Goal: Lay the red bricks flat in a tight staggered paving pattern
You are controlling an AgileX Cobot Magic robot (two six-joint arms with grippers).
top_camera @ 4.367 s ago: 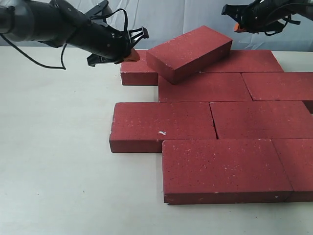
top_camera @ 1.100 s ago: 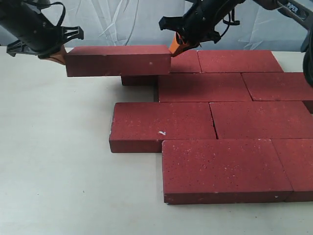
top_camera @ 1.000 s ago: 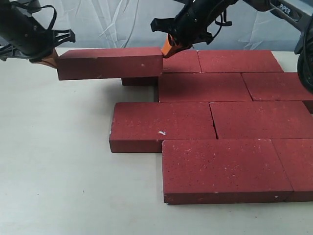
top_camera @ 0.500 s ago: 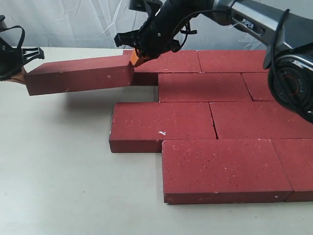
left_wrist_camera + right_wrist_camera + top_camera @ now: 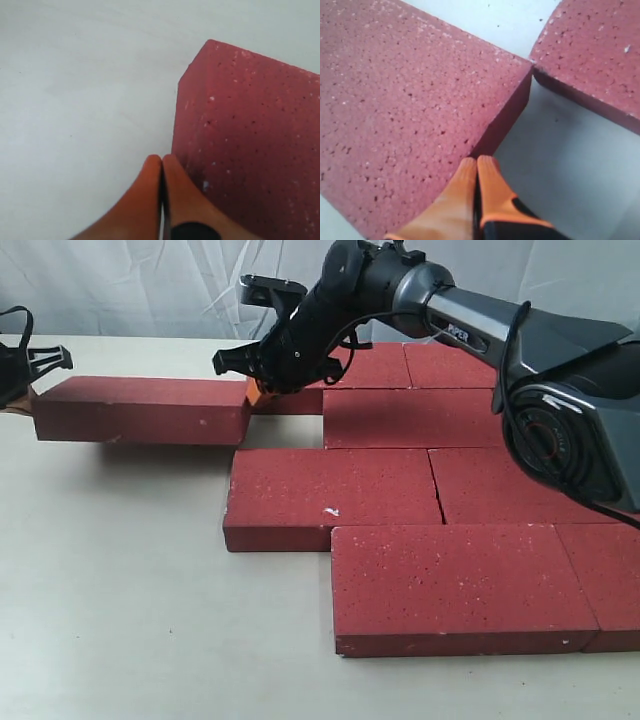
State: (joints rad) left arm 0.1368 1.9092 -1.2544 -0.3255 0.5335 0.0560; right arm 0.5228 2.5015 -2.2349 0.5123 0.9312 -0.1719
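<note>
Fingers pressed together on both arms: my left fingers (image 5: 144,200) touch the loose red brick (image 5: 140,408) at its outer end, right fingers (image 5: 459,197) its inner end beside the paved bricks (image 5: 400,490); open bench (image 5: 120,590) in front.

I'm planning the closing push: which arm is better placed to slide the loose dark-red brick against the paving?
Likely left. The left gripper, shut, sits at the outer end of the loose dark-red rectangular brick, so it could push toward the laid bricks. The right gripper, also shut, occupies the gap between them.
</note>
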